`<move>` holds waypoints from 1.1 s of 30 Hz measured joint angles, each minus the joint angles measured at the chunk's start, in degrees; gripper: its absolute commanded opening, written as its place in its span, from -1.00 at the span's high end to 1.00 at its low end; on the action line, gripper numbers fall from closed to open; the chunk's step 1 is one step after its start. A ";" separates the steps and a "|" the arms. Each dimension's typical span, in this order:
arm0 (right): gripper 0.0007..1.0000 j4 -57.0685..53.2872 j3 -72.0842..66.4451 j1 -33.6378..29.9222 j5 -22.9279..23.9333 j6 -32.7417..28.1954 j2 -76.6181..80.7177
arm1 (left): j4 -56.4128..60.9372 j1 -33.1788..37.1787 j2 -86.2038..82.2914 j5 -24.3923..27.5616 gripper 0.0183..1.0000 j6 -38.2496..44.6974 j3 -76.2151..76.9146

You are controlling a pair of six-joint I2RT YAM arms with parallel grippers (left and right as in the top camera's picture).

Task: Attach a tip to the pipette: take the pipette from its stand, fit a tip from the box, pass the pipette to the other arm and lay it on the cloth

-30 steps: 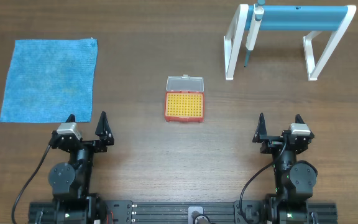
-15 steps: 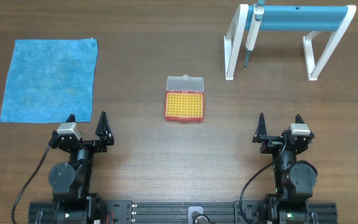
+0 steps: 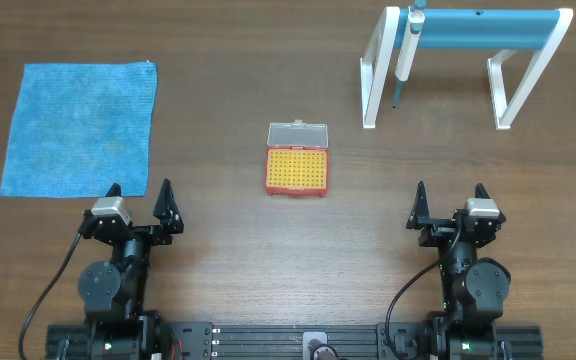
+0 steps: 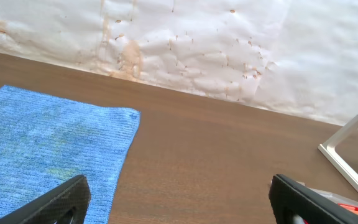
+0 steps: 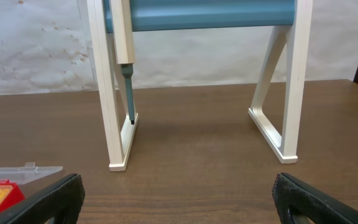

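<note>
wood of the brown table [image 3: 228, 60] spreads under everything in the top view. blue cloth [image 3: 80, 130] lies flat at about ten o'clock, well apart from everything else on the table. the stand [image 3: 478, 28], white legs under a blue crossbar, sits at about one o'clock by the far edge, and the right wrist view has a pale wall [image 5: 36, 56] behind it. the left gripper [image 3: 139, 187] hangs at about seven o'clock, just short of the cloth's near edge, its jaws spread wide with nothing between them. the right gripper [image 3: 450, 187] hangs at about five o'clock, facing the stand from well back, its jaws just as wide and gripping nothing. the tip box [image 3: 296, 170], orange with rows of yellow tips, rests close to the middle of the table, slightly toward twelve o'clock, between the two arms and touched by neither. its clear lid [image 3: 298, 133] is folded open on the far side. the pipette [image 3: 407, 55] hangs upright from the crossbar at the stand's nine o'clock end, just beside the white leg there. in the right wrist view its dark point hangs just above the foot of that leg, and whether it touches the foot is hard to tell.
</note>
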 measured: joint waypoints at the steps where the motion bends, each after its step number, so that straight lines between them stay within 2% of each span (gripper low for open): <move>1: -0.96 0.00 0.00 0.00 0.00 0.00 0.00 | 0.00 0.00 0.00 0.00 -0.85 0.00 0.00; 11: -0.96 0.00 0.00 0.00 0.42 -0.17 0.00 | 0.00 0.00 0.00 0.00 -0.85 0.00 0.00; 19: -0.96 0.00 0.00 0.00 0.39 -2.97 0.00 | 0.00 0.00 0.00 0.00 -0.85 0.00 0.00; 33: -0.96 0.00 0.00 0.00 0.39 -2.99 0.00 | 0.00 0.00 0.00 0.00 -0.85 0.00 0.00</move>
